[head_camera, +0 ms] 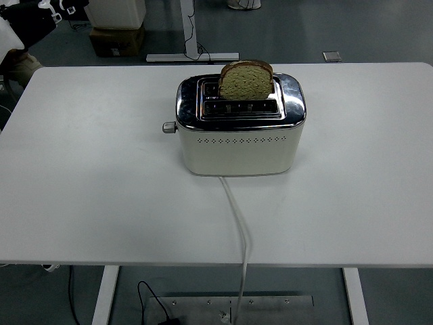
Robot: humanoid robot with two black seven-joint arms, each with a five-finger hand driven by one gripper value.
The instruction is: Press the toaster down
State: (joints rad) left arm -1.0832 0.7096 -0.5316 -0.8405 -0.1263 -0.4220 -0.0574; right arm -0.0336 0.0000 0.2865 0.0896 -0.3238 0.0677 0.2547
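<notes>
The toaster (pixel 240 125) looks heavy and rigid; its small stiff lever (pixel 168 127) juts left, untouched. The left hand (pixel 30 17) is far-left; finger state unclear.

The left hand (pixel 40 13) sits at the upper left corner, mostly cut off by the frame's edge, so its fingers cannot be made out. The bread slice (pixel 247 81) is half hidden inside the toaster (pixel 240 139). The white cord (pixel 238 237) runs off the bottom edge.
</notes>
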